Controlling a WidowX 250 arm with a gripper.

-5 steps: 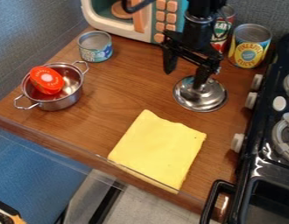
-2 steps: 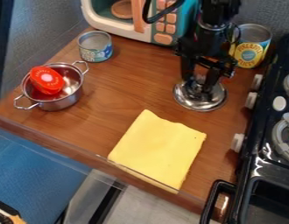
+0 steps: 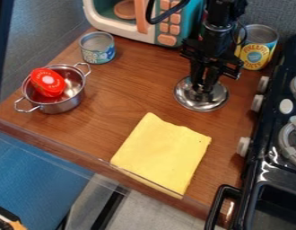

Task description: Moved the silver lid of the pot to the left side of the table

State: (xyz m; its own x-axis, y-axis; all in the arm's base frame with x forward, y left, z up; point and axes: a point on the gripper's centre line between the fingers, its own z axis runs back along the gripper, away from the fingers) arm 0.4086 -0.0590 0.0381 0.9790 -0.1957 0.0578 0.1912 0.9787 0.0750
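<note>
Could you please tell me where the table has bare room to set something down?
The widest bare patch lies between the pot, blue can, lid and cloth. A smaller one lies between the pot, cloth and near edge of the table. It is crowded where the gripper meets the lid, close to the yellow can and stove.

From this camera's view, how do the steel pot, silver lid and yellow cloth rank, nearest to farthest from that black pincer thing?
1. Silver lid: directly below the pincer, held at its knob.
2. Yellow cloth: lower in the picture, a little left of the lid.
3. Steel pot: over on the picture's left side.
</note>
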